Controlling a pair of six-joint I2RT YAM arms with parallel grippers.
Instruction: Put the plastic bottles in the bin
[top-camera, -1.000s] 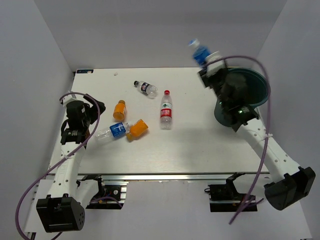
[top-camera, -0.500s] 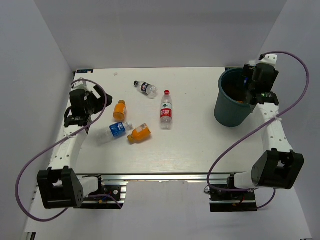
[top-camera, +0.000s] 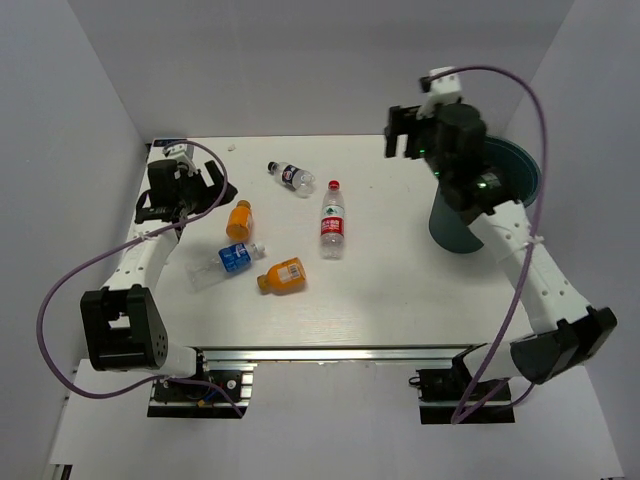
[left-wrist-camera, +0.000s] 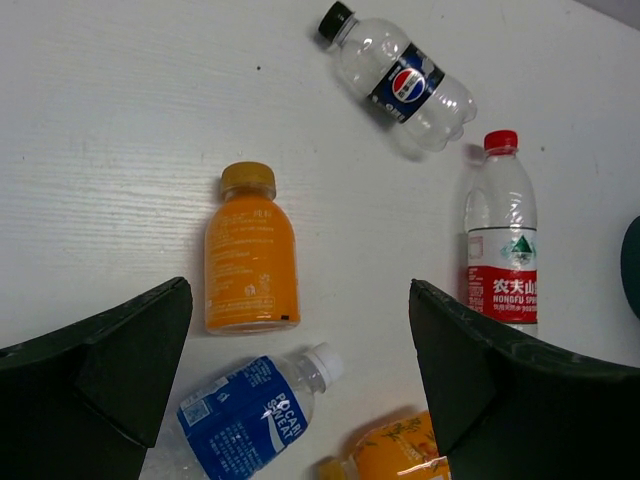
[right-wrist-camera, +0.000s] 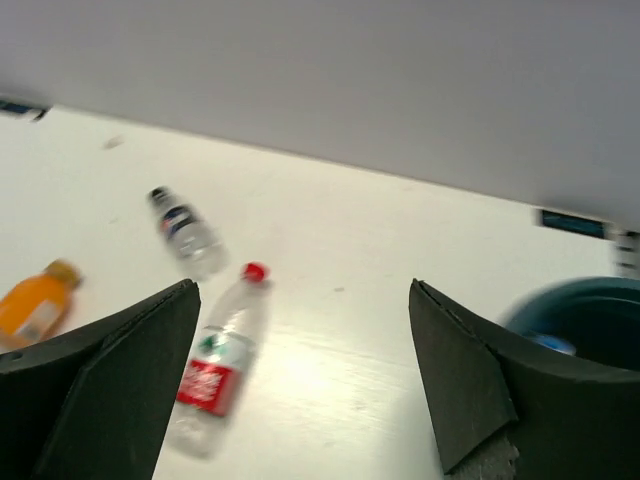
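Teal bin (top-camera: 455, 235) stands at the right of the bench (top-camera: 400, 290), just right of the wide-spread, empty right hand (top-camera: 403, 135), while an orange bottle (top-camera: 238, 220) lies lower right of the equally wide, empty left hand (top-camera: 205, 188).

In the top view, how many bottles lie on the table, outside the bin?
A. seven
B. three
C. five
C: five lie outside the bin: the rear orange bottle, the front orange bottle, the blue-labelled bottle, the red-capped bottle and the dark-labelled bottle.
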